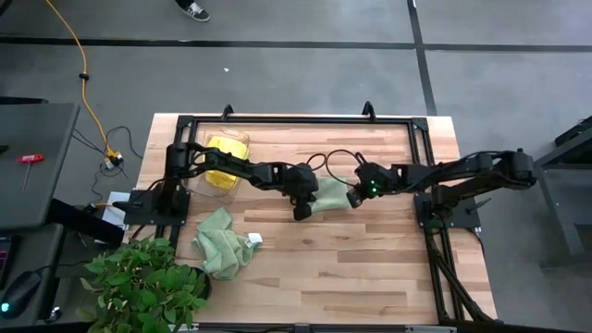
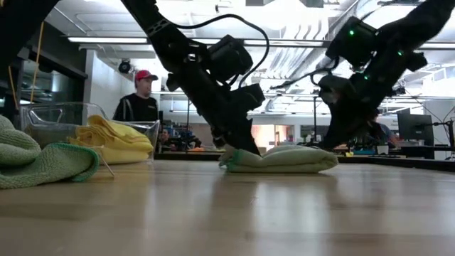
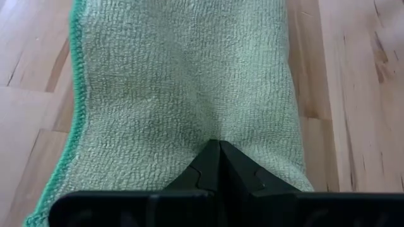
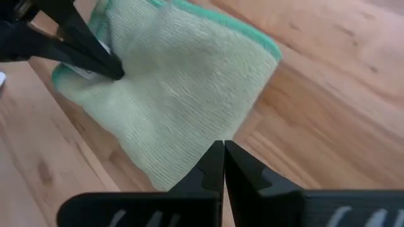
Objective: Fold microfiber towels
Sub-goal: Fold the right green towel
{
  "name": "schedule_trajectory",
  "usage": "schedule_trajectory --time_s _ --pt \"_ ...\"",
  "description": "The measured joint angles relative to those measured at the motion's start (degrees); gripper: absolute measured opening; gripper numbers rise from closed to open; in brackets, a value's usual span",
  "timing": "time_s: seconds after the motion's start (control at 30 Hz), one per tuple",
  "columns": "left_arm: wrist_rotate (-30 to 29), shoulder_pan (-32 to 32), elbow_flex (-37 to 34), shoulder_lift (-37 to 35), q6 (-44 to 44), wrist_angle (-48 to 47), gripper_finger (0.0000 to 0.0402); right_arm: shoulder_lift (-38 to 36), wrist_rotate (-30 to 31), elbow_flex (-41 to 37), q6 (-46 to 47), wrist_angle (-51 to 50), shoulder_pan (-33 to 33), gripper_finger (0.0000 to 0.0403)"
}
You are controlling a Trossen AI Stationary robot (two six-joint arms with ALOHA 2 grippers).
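Observation:
A pale green microfiber towel (image 1: 329,194) lies folded in a thick pad (image 2: 284,159) on the wooden table near its middle. My left gripper (image 1: 302,212) is shut at the pad's left near corner. My right gripper (image 1: 354,197) is shut at the pad's right edge (image 4: 189,165); I cannot tell whether it touches it. A second green towel (image 1: 222,242) lies crumpled on the table toward the near left. Yellow towels (image 1: 222,159) lie in a clear tub (image 2: 28,114) at the far left. My left gripper has its shut fingertips (image 3: 219,151) on the towel's top layer (image 3: 208,126), where creases in the cloth run together. The fingers slant down from the table's left (image 4: 95,57). The towel lies flat on the table in several layers.
A leafy potted plant (image 1: 143,282) stands at the table's near left corner. A black frame (image 1: 305,120) runs round the table's edges. Bare wood lies near and to the right of the folded towel. A person in a red cap (image 2: 142,99) stands beyond the table.

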Motion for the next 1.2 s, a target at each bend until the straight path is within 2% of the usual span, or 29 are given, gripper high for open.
schedule_trajectory --time_s 0.2,0.33,0.5,0.7,0.83,1.07,1.13,1.2 --pt "-0.6 -0.5 0.0 -0.1 -0.8 0.7 0.0 0.0 0.1 -1.4 0.3 0.1 0.0 0.0004" --pt "-1.1 0.3 0.6 -2.5 -1.0 -1.4 0.0 -1.3 -0.1 -0.3 -4.3 -0.6 -0.2 0.0004" --pt "-1.8 2.6 3.2 -7.9 4.6 -6.9 0.0 -5.5 -0.1 0.9 -8.3 -4.6 -2.4 0.0004" --pt "-7.3 4.6 8.1 -9.6 4.8 -8.1 0.0007 -12.6 2.1 1.1 -8.3 -7.6 -5.0 0.0004" --pt "-7.1 4.7 13.0 -6.2 6.6 -12.3 0.0043 -18.1 4.2 1.1 -8.3 -8.9 -6.1 0.0004" --pt "-6.4 4.4 20.1 0.0 4.6 -16.5 0.0154 -26.2 5.7 1.1 -8.3 -9.4 -7.6 0.0004" --pt "-4.6 4.5 21.3 1.6 2.5 -18.0 0.0183 -27.4 6.7 1.1 -8.3 -9.3 -7.7 0.0004" --pt "-0.2 4.8 22.2 2.4 1.4 -18.2 0.0206 -28.3 9.2 1.1 -7.8 -9.8 -7.7 0.0004"
